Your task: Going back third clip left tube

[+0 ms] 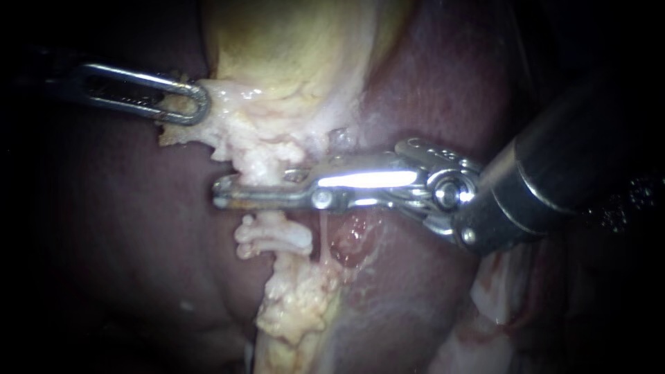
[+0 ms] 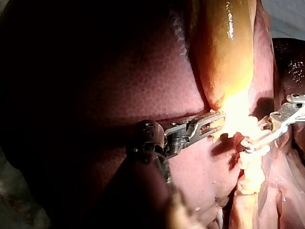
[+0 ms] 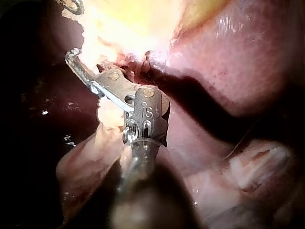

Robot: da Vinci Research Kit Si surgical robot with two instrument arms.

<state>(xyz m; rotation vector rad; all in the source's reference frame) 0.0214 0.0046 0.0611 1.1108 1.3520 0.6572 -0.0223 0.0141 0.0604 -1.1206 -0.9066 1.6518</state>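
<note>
Tube (image 1: 291, 298) is seen mid-view, running down from gallbladder (image 1: 298, 41) over liver (image 1: 125, 228). Left instrument (image 1: 197, 104) has its jaws clamped on pale tissue (image 1: 228, 97) at the gallbladder's lower edge, up-left of the tube. Right instrument (image 1: 225, 195) is laid across the tube, tips just past its left side. Its jaws are parted by a narrow gap. A thin strand (image 1: 322, 235) is seen just right of the tube.

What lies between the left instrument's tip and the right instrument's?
Endoscope view: lumpy pale tissue under the gallbladder, which the left instrument grips; no bare stretch.
</note>
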